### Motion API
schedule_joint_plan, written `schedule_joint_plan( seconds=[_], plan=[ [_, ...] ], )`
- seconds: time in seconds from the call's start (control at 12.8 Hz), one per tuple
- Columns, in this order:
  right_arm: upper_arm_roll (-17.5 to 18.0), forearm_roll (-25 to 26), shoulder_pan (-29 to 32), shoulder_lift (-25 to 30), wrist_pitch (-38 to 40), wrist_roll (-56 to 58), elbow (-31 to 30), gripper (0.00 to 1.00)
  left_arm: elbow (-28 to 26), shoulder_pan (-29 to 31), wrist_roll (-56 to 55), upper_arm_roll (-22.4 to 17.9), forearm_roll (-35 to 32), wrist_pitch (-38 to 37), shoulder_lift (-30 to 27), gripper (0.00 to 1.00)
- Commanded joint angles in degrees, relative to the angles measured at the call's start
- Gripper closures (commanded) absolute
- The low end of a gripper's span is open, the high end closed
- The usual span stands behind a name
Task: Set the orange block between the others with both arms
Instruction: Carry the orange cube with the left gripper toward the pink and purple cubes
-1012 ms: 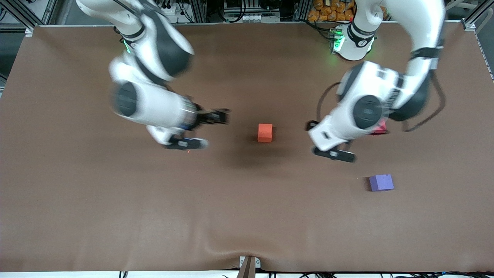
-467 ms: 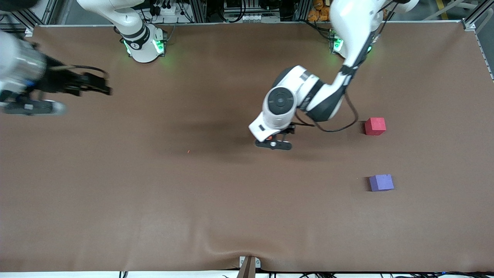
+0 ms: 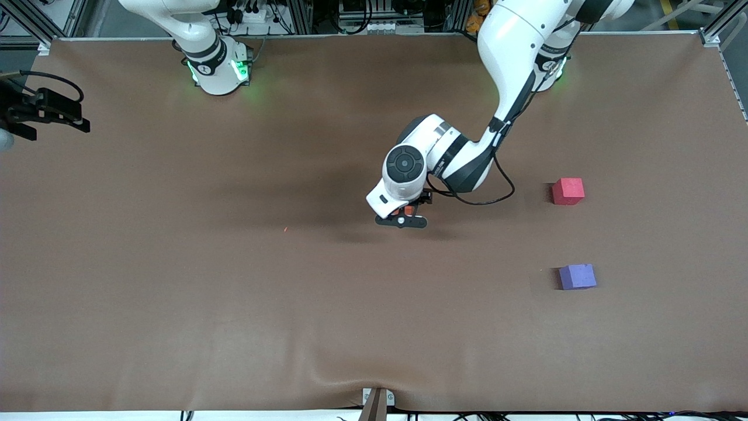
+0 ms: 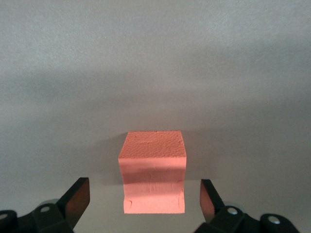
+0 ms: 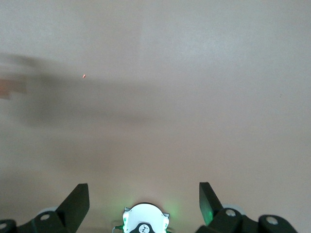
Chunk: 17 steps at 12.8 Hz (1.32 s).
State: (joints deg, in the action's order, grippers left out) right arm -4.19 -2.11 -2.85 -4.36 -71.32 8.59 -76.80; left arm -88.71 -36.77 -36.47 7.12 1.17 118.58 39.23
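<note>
One orange block (image 4: 153, 171): we are centring the wide-open left hand (image 4: 144, 198) astride it, untouching; square the fingers before closing. Right hand (image 3: 44, 114), also wide open, is waiting at the table (image 3: 175, 292) edge.

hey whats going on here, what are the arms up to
The left gripper is down over the orange block in the middle of the table, jaws open on either side of it, not yet closed. The red block and purple block sit apart toward the left arm's end, purple nearer the front camera. The right gripper waits open over the table's right-arm edge.
</note>
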Motion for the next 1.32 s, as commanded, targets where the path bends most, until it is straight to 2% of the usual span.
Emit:
schedule_joint_plan(
  seconds=[0.0, 0.31, 0.39, 0.47, 0.54, 0.7, 0.78, 1.01, 1.25],
  plan=[
    [1.2, 1.5, 0.8, 1.1, 0.2, 1.0, -1.0, 0.00, -0.1, -2.1, -3.4, -0.6, -0.4, 0.6, 0.8, 0.00],
    [1.2, 1.6, 0.7, 1.1, 0.1, 1.2, -0.8, 0.00, -1.0, -2.2, -4.0, -0.6, -1.3, 2.3, 2.2, 0.01],
    [1.2, 1.6, 0.8, 1.0, 0.1, 1.3, -0.8, 0.00, -1.1, -2.2, -4.0, -0.6, -1.6, 2.4, 2.8, 0.08],
    [1.2, 1.7, 1.0, 1.0, 0.1, 1.3, -0.8, 0.00, -1.6, -2.2, -4.0, -0.7, -1.6, 2.4, 2.8, 0.18],
    [1.2, 1.7, 1.4, 1.0, 0.1, 1.3, -0.9, 0.00, -2.3, -2.2, -4.0, -0.7, -1.6, 2.4, 2.7, 0.34],
    [1.2, 1.6, 2.3, 1.0, 0.1, 1.4, -0.8, 0.00, -3.0, -1.9, -3.9, -0.6, -1.6, 2.2, 2.3, 0.91],
    [1.2, 1.6, 2.5, 1.0, 0.2, 1.9, -0.8, 0.00, -3.0, -1.6, -3.8, -0.7, -1.6, 1.9, 2.3, 1.00],
    [1.5, 1.6, 3.0, 1.0, 0.2, 2.1, -0.9, 0.00, -2.8, 4.2, -2.5, -1.4, -1.9, -3.5, -2.6, 1.00],
    [1.5, 1.6, 3.2, 1.0, 0.2, 2.1, -0.9, 0.00, -2.9, 14.6, 9.9, -1.2, -3.6, -12.4, -9.4, 1.00]
  ],
)
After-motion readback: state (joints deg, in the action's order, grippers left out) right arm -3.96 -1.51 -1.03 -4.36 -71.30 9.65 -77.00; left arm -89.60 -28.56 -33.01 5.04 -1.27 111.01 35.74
